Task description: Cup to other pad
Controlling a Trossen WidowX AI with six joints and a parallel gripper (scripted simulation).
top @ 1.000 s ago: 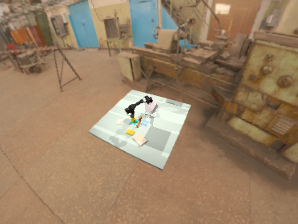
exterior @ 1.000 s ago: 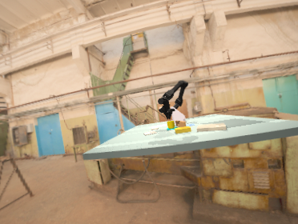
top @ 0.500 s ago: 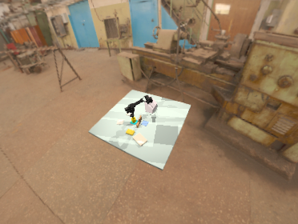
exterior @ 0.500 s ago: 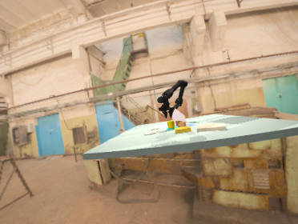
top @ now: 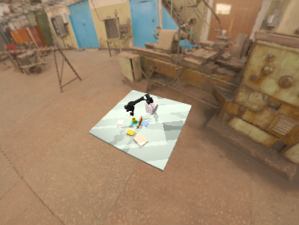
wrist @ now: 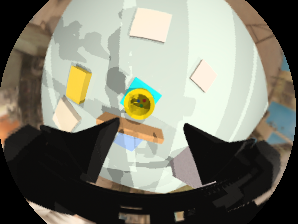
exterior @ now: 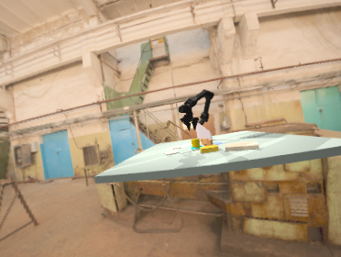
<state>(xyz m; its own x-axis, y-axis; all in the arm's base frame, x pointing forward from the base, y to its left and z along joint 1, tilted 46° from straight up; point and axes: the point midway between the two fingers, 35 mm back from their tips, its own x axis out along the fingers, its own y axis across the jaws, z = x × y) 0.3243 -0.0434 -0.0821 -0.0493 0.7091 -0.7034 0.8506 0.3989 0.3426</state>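
The yellow cup [top: 134, 120] [exterior: 195, 143] [wrist: 139, 103] stands upright on the cyan pad [wrist: 138, 83]. Small dark, red and green marbles show inside it in the wrist view; I see none outside. Cyan shows past the cup's upper and right sides; the base is hidden. The blue pad [top: 145, 124] [wrist: 128, 142] lies across the brown block from the cup and bears nothing that I can see. My gripper [top: 130, 114] [exterior: 189, 128] [wrist: 152, 122] is wide open and empty. It hangs above the cup, clear of it.
The long brown block [top: 139, 121] [wrist: 131, 128] lies between the two pads, close to the cup. A yellow block [top: 130, 132] [exterior: 209, 149] [wrist: 78, 85] and a pale slab [top: 140, 140] [exterior: 241, 146] lie farther off. A pinkish box [top: 151, 107] [wrist: 185, 167] stands near the arm.
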